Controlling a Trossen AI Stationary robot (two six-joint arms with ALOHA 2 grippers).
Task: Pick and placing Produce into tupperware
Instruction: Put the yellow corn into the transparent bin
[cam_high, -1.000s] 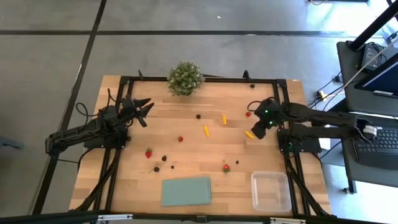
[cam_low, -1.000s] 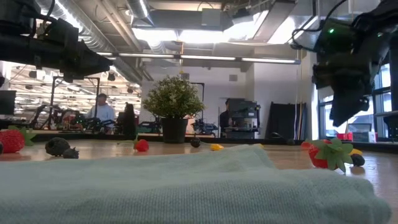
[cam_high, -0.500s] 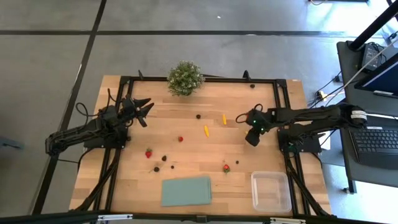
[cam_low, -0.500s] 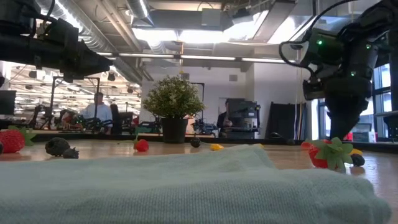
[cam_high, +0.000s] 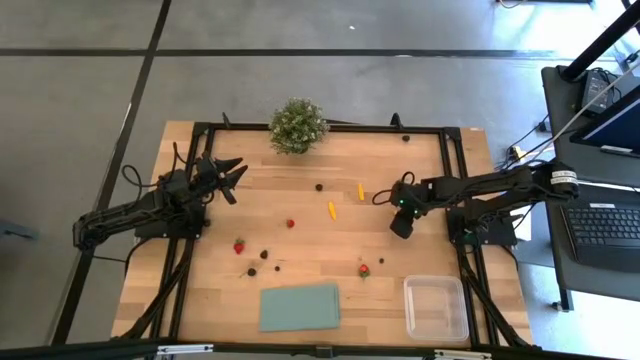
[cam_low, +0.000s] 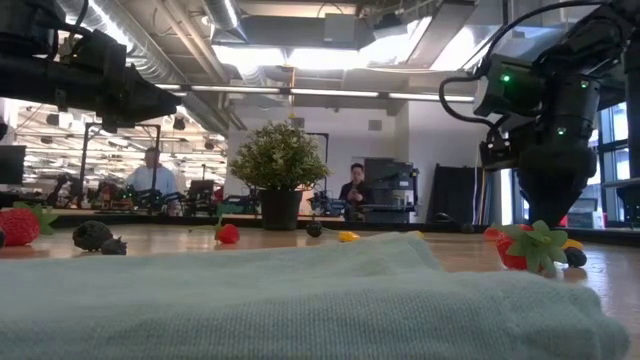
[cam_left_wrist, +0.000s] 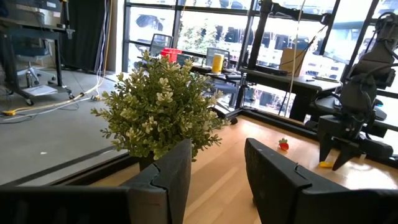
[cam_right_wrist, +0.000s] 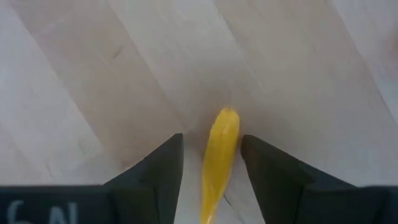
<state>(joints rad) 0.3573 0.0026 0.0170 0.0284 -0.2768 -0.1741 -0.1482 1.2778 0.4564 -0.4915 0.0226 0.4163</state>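
Tupperware (cam_high: 436, 307) sits at the counter's (cam_high: 300, 250) near right corner. Left pincer (cam_high: 229, 176) waits open near the plant (cam_high: 298, 125). Right pincer (cam_right_wrist: 211, 158) straddles a yellow piece (cam_right_wrist: 217, 155), fingers just apart from it.

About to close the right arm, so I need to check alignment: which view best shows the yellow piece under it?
The right wrist view: the yellow piece lies on the wood between the open right end effector fingers. The high view hides it beneath the end effector; the left wrist view shows it tiny; the low view barely shows it.
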